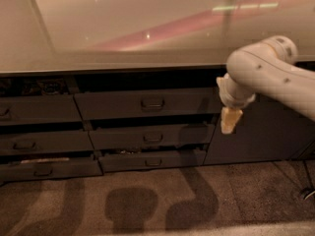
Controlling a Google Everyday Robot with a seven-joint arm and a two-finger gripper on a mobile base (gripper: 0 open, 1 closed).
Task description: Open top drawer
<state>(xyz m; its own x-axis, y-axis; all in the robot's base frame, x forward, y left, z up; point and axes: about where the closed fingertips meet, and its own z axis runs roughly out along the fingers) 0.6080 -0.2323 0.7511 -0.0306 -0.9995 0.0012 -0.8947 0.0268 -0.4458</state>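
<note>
The top drawer (123, 104) is the wide dark front in the middle column, just under the counter, with a dark loop handle (152, 103) at its centre. A dark gap shows above its front. My gripper (230, 121) hangs pointing down from the white arm (266, 73), just past the drawer's right end and level with its lower edge. It is well right of the handle and has nothing on it.
Two shallower drawers (152, 137) sit below the top one, and several more (39, 109) fill the left column. A plain dark cabinet door (261, 132) stands behind the gripper. The pale counter (123, 28) overhangs the drawers, and dark shadows lie on the carpet (157, 200).
</note>
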